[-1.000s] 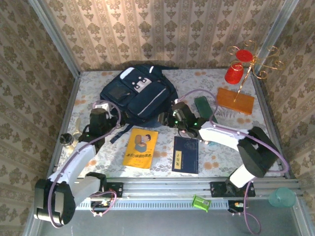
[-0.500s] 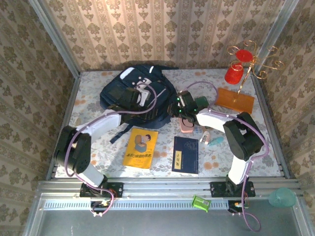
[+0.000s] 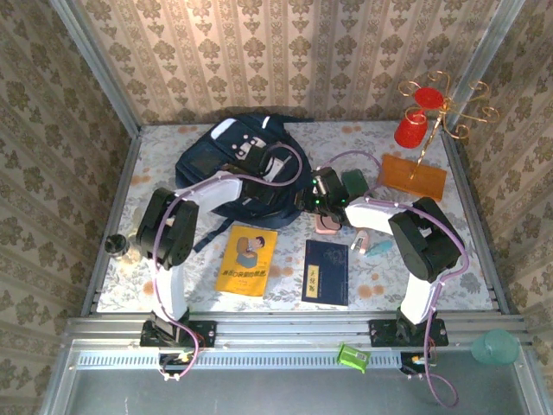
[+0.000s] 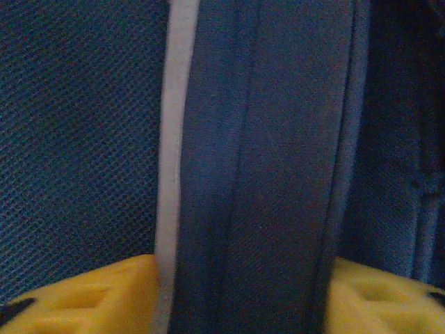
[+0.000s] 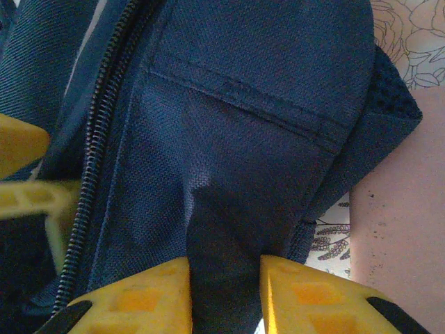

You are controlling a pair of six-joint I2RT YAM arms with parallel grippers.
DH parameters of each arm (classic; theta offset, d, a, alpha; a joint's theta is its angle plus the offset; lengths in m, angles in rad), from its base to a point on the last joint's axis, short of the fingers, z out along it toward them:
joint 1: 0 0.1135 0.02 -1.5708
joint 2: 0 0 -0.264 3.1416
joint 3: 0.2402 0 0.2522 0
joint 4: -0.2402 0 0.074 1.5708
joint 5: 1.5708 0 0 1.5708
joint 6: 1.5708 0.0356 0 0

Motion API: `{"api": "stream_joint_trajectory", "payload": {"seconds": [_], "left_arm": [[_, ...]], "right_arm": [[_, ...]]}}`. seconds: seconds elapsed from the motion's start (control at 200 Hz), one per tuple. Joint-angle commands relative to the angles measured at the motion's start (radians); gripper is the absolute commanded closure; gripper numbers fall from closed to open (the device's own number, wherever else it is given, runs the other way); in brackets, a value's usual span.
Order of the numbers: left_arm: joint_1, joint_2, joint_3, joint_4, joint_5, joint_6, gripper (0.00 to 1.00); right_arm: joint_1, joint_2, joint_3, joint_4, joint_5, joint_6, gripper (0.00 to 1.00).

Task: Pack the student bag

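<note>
Change: since a second ago the left arm has swung up from the table's left side and now reaches across the bag's front; the right arm has drawn in to the bag's right edge, uncovering a pink item.
Table (image 3: 138,194): floral cloth, walled by patterned panels.
Dark round item (image 3: 115,245): near the left edge, well apart from the bag; too small to name.
Student bag (image 3: 203,164): lies flat at the far left-centre of the table, dark navy, its pale front patches facing up.
Left gripper (image 4: 243,296): down on the bag's front, near its right side. Its yellow fingers (image 4: 76,296) sit on either side of a ridge of navy fabric with pale piping (image 4: 170,139); the fabric fills the gap, and the jaws are still closing on the bag.
Yellow book (image 3: 246,259): flat, near side of the bag, apart from it.
Navy book (image 3: 326,271): flat, just right of the yellow book, not touching it.
Right gripper (image 5: 224,292): at the bag's right edge, jaws narrow and pinching a fold of its fabric between yellow fingers (image 5: 139,299), with a zipper (image 5: 104,139) running to the left.
Pink item (image 3: 327,223): on the cloth just near of the right gripper.
Green case (image 3: 354,183): right of the bag, beside the right arm.
Orange box (image 3: 413,175): flat, far right.
Gold stand (image 3: 429,108): upright on the orange box, carrying red cups (image 3: 411,130).
</note>
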Motion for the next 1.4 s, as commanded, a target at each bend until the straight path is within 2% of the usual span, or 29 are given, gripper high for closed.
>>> {"api": "stream_joint_trajectory", "payload": {"seconds": [0.0, 0.08, 0.165, 0.22, 0.29, 0.365, 0.475, 0.705, 0.815, 1.035, 1.13, 1.195, 1.345, 1.395], "left_arm": [[-0.006, 0.004, 0.035, -0.027, -0.109, 0.034, 0.64], [-0.005, -0.052, -0.007, 0.028, -0.099, 0.047, 0.82], [0.016, -0.157, -0.080, 0.114, -0.038, 0.059, 1.00], [0.054, -0.234, -0.126, 0.164, 0.042, 0.041, 1.00], [0.119, -0.332, -0.192, 0.248, 0.262, -0.009, 1.00], [0.230, -0.405, -0.254, 0.366, 0.477, -0.106, 1.00], [0.326, -0.452, -0.271, 0.435, 0.675, -0.169, 1.00], [0.425, -0.441, -0.195, 0.395, 0.839, -0.143, 1.00], [0.467, -0.402, -0.102, 0.378, 0.936, -0.148, 1.00], [0.477, -0.294, 0.134, 0.183, 1.096, -0.068, 1.00], [0.476, -0.249, 0.205, 0.092, 1.104, -0.006, 1.00], [0.478, -0.221, 0.232, 0.037, 1.056, 0.027, 1.00], [0.501, -0.207, 0.212, 0.024, 0.815, -0.016, 1.00], [0.515, -0.212, 0.199, 0.034, 0.716, -0.054, 0.95]], "right_arm": [[-0.007, -0.015, -0.033, -0.030, -0.013, 0.000, 0.69], [-0.007, -0.055, -0.052, -0.024, -0.008, -0.027, 0.67], [-0.005, -0.116, -0.093, 0.015, -0.012, -0.062, 0.63], [0.000, -0.168, -0.131, 0.050, -0.003, -0.089, 0.59], [0.016, -0.222, -0.166, 0.087, 0.029, -0.130, 0.55], [0.039, -0.258, -0.179, 0.109, 0.053, -0.171, 0.53], [0.072, -0.267, -0.171, 0.135, 0.061, -0.211, 0.49], [0.100, -0.238, -0.123, 0.140, 0.061, -0.233, 0.46], [0.105, -0.223, -0.106, 0.119, 0.076, -0.232, 0.46], [0.105, -0.232, -0.120, 0.086, 0.128, -0.222, 0.45], [0.105, -0.244, -0.138, 0.071, 0.144, -0.222, 0.44], [0.105, -0.250, -0.148, 0.061, 0.150, -0.219, 0.44], [0.106, -0.260, -0.175, 0.052, 0.148, -0.207, 0.43], [0.106, -0.260, -0.179, 0.046, 0.145, -0.204, 0.43]]}}
